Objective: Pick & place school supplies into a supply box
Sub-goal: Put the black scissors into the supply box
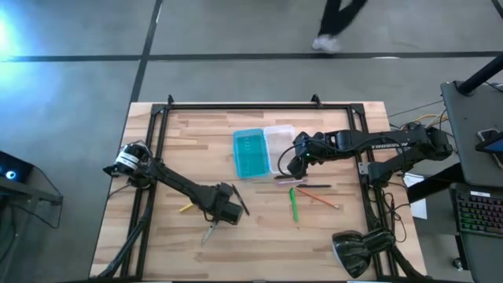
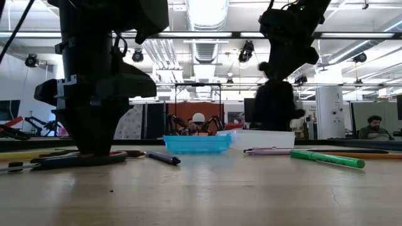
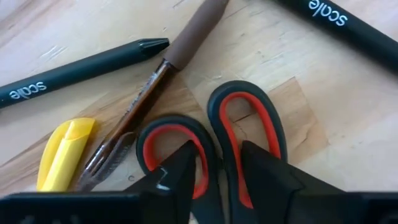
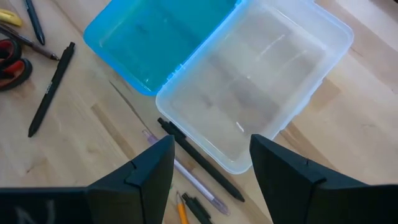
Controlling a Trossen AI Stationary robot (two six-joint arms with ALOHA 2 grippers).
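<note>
L fingers (image 3: 186, 171) straddle scissors (image 3: 239, 134); R gripper (image 4: 211, 165) over box (image 4: 249, 81) edge.

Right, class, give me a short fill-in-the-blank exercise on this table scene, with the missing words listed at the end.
1. The left gripper is lowered over the red-handled ____.
2. The supply box lies open and holds ____ supplies.
3. The right gripper hangs above the box's ____ half, its fingers apart.
4. The green marker lies on the ____, outside the box.

Missing words: scissors; no; clear; table
</note>
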